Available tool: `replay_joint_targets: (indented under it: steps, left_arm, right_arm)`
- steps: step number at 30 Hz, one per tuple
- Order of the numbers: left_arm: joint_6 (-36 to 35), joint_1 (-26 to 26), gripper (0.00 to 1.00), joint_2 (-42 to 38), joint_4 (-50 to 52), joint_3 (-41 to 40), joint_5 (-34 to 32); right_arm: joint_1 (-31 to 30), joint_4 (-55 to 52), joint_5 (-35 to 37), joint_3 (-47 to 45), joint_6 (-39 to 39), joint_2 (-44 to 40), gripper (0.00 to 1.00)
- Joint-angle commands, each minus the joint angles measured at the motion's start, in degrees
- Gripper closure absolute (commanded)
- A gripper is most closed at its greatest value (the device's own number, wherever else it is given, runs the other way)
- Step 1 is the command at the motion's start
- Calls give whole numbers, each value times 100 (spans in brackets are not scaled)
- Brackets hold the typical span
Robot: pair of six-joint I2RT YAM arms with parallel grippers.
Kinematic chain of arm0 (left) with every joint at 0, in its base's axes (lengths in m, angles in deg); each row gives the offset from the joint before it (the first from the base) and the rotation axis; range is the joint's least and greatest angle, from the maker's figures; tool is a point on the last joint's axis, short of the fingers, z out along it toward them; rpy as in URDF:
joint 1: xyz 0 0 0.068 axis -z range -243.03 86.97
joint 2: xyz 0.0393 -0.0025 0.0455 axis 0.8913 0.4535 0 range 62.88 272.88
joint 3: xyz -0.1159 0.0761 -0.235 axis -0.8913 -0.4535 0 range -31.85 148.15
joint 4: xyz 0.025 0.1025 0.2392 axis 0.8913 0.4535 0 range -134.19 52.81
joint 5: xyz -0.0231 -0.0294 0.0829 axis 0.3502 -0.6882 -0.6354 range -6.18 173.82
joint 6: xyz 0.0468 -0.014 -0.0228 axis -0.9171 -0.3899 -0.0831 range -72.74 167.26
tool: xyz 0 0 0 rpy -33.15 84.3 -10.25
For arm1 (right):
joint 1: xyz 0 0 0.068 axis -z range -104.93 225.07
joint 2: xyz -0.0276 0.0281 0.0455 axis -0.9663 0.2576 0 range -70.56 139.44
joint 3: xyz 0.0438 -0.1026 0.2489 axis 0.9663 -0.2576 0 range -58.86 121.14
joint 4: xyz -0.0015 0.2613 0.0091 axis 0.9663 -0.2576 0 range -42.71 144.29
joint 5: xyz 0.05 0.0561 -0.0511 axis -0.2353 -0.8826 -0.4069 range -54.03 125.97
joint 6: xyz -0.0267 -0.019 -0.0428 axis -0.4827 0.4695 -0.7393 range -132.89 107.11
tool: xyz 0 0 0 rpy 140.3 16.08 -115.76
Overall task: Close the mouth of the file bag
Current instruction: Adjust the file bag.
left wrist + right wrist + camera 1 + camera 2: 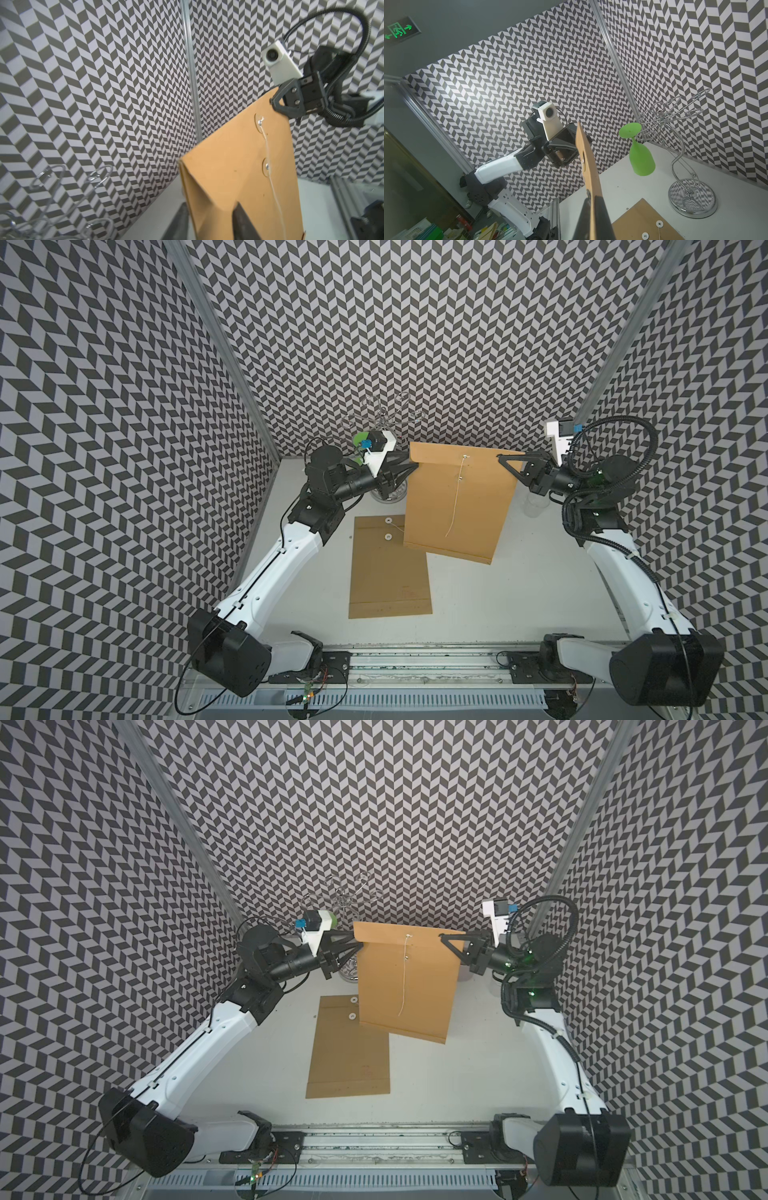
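A brown file bag (457, 497) (409, 977) hangs upright above the table, its top flap folded down. A white string (455, 497) dangles loose from the upper button (464, 456) past the lower button (460, 478). My right gripper (505, 457) (591, 196) is shut on the bag's top right corner. My left gripper (409, 466) (209, 207) is at the top left corner. Its fingers (243, 222) stand apart on either side of the bag's edge (239, 166), so it is open.
A second brown file bag (388, 568) lies flat on the white table (519, 593) below the hanging one. At the back stand a chrome wire rack (691, 199) and an upturned green goblet (640, 158). A clear cup (534, 506) sits by the right arm.
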Motion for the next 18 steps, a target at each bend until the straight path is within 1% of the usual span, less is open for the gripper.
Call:
replay_joint_targets:
  steps: [1,3,5,7,9,11,16,18]
  left_arm:
    - [1030,-398,41,-345,-258,-352,-21]
    - [1490,-601,30,-472,-309,-555,-59]
    - [1962,-745,24,-549,-545,-723,208]
    - [2619,-747,15,-585,-1139,-902,616]
    - [3027,-718,2,-560,-1836,-1005,834]
    - [3021,-700,1,-454,-1956,-860,805]
    - [2637,-477,0,44,-1796,-281,870]
    - [2627,-413,2,221,-1862,-139,1061]
  right_arm:
    - [-32,285,520,59,274,-196,100]
    - [-34,241,597,67,326,-201,100]
    - [-36,209,602,85,350,-180,100]
    - [-76,224,578,80,392,-145,100]
    - [-147,274,511,72,404,-104,100]
    - [-247,321,492,49,414,-92,100]
    - [-454,310,386,61,370,-109,100]
    - [-507,281,331,91,355,-128,100]
